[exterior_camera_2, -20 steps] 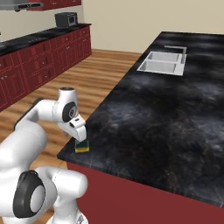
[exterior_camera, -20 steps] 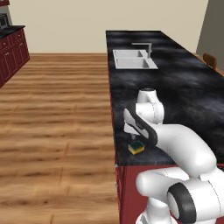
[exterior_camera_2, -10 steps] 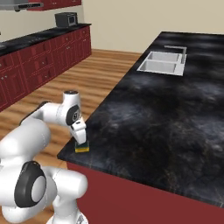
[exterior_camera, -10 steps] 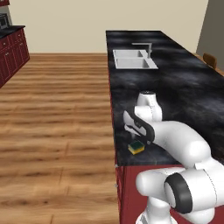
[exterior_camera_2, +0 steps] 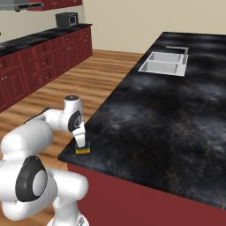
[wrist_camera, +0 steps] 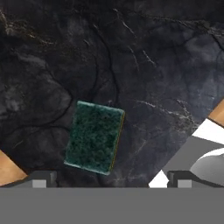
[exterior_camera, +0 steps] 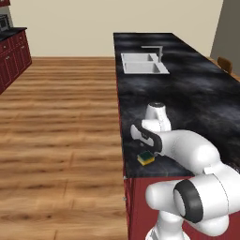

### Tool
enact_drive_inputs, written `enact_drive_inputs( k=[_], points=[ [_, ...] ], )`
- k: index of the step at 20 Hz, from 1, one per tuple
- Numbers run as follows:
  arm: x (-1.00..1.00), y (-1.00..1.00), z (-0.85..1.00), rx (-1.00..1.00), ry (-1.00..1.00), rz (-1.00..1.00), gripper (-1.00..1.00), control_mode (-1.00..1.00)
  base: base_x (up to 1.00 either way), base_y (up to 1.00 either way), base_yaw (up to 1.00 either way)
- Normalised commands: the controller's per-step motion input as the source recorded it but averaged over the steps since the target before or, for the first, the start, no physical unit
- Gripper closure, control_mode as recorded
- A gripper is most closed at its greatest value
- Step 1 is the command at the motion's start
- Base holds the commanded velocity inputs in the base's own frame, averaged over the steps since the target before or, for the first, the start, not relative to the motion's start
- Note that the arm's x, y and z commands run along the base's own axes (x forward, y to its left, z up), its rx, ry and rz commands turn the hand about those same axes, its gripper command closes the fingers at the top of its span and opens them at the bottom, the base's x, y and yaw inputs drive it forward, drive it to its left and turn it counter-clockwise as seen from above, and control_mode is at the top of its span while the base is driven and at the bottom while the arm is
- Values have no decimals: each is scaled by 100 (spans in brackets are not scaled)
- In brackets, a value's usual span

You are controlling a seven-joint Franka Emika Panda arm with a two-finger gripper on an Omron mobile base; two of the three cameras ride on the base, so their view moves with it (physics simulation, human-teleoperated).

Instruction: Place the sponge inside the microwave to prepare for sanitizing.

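Observation:
The sponge (wrist_camera: 95,137), a small yellow block with a dark green top, lies flat on the black counter near its corner. It is seen as well at sponge (exterior_camera: 146,158) and sponge (exterior_camera_2: 82,150). My gripper (wrist_camera: 111,180) hangs straight down just above it, open, its fingertips (wrist_camera: 41,179) set wide at either side of the sponge's near end. From the base, the gripper (exterior_camera: 149,151) and gripper (exterior_camera_2: 80,142) sit right over the block. The microwave (exterior_camera_2: 66,18), a dark box, stands far off on the red-cabinet counter; its door state is too small to tell.
The black island counter (exterior_camera_2: 167,114) carries a white double sink (exterior_camera_2: 163,67) with a tap at its far end. The counter edge and wood floor (exterior_camera: 61,122) lie just left of the sponge. Red cabinets (exterior_camera_2: 39,66) line the left wall.
The hand has sunk lower toward the sponge and the arm's elbow has swung. The jaws stayed open and the sponge has not moved.

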Motion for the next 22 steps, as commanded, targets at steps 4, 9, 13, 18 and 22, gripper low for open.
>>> enact_drive_inputs(
  k=[4, 9, 13, 18, 22],
  points=[
    [2, 0, -26, 0, 0, -21, -100, -100, 0, 0, 0],
    [7, 0, -15, 0, 1, -18, -100, -100, 0, 0, 0],
    [7, 0, -16, 0, 0, -14, -100, -100, 0, 0, 0],
    [15, -1, -19, 4, 5, -6, -100, -100, 0, 0, 0],
    [9, 0, -23, 5, 9, -1, -100, -100, 0, 0, 0]
  ],
)
